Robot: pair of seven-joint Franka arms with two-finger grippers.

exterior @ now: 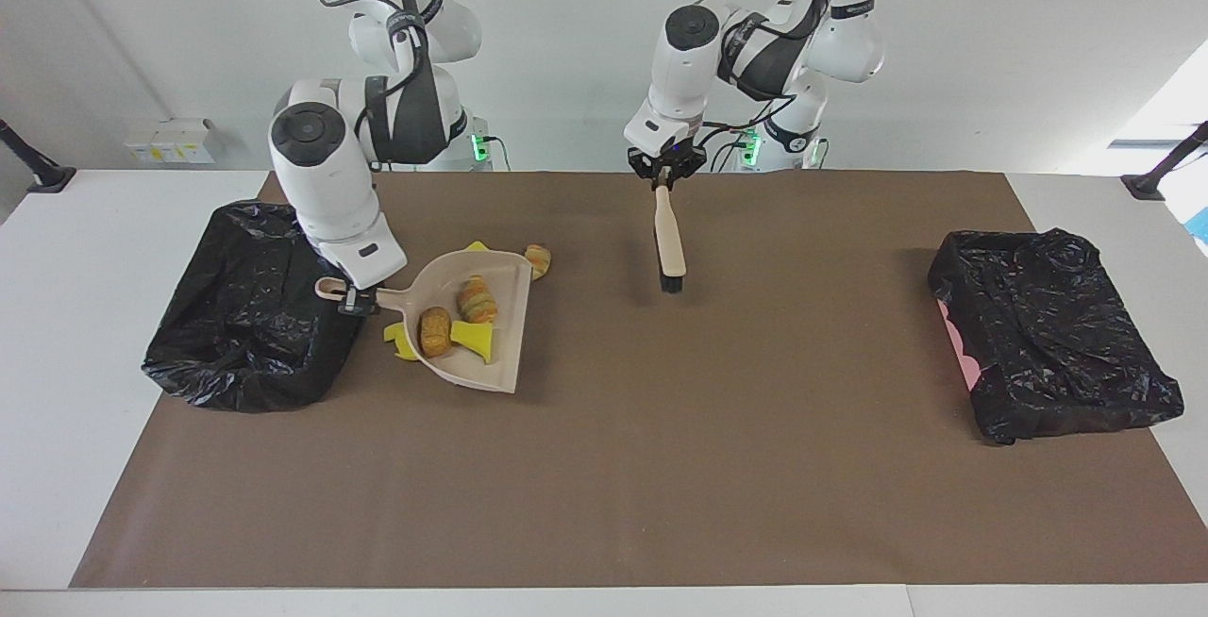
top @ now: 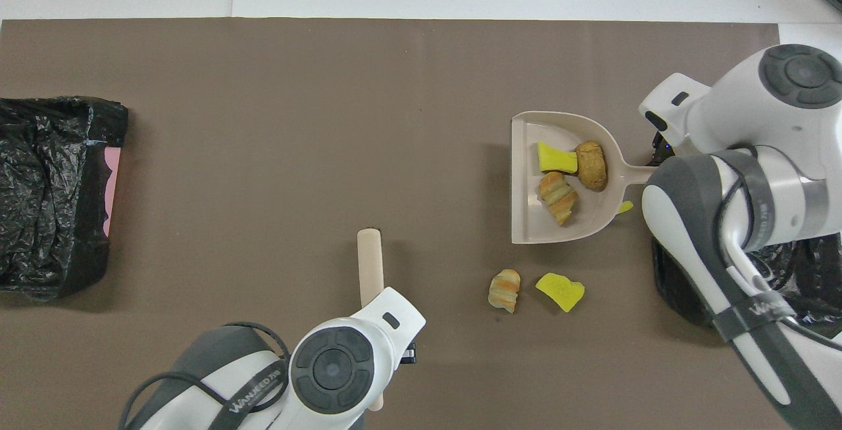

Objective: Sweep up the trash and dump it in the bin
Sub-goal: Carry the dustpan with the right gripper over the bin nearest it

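We see our right arm bent low, its gripper [exterior: 353,301] clamped on the dustpan [exterior: 472,325] handle beside the bin [exterior: 255,315]. Three scraps [exterior: 453,320] ride in the pan; others lie on the mat beside it. Our left gripper [exterior: 663,181] hangs pinching the brush [exterior: 669,244], bristles down over the mat.
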